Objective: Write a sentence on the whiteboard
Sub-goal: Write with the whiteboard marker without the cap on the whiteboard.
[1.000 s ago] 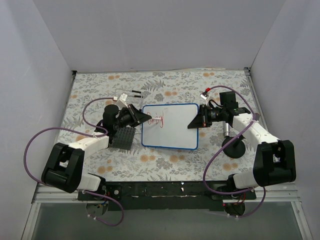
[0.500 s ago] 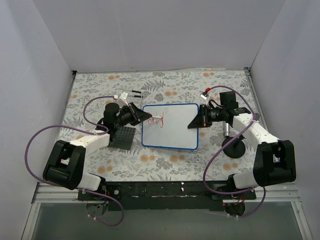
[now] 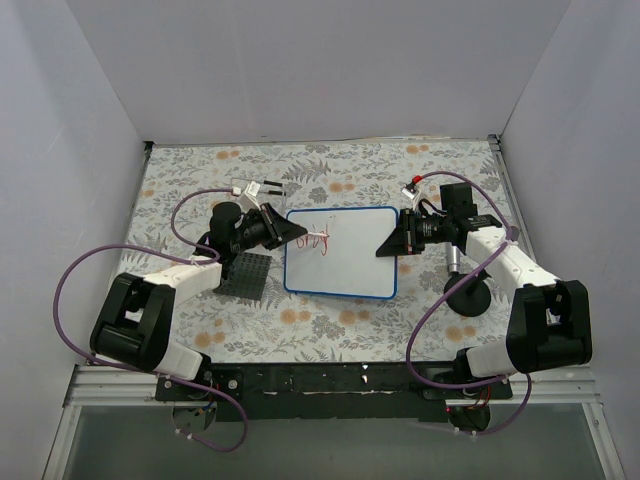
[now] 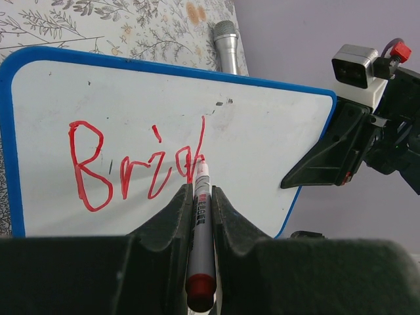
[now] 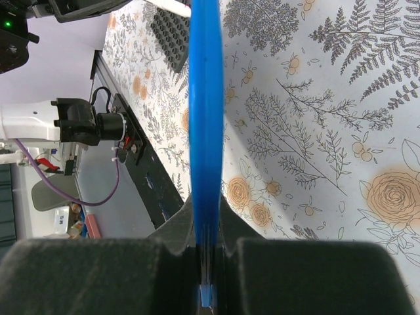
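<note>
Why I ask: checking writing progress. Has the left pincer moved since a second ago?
Yes: the left pincer shifted right, farther across the whiteboard.

The whiteboard is held up over the middle of the floral tablecloth, its blue rim showing all round. The left gripper reaches over the board's upper left corner, and a slim white marker at its tip touches short red lettering (too small to read from here). The right gripper meets the board's right edge about halfway down. A dark studded plate lies just beside the board's left edge, partly under the left arm. A black round stand sits to the board's right.
</note>
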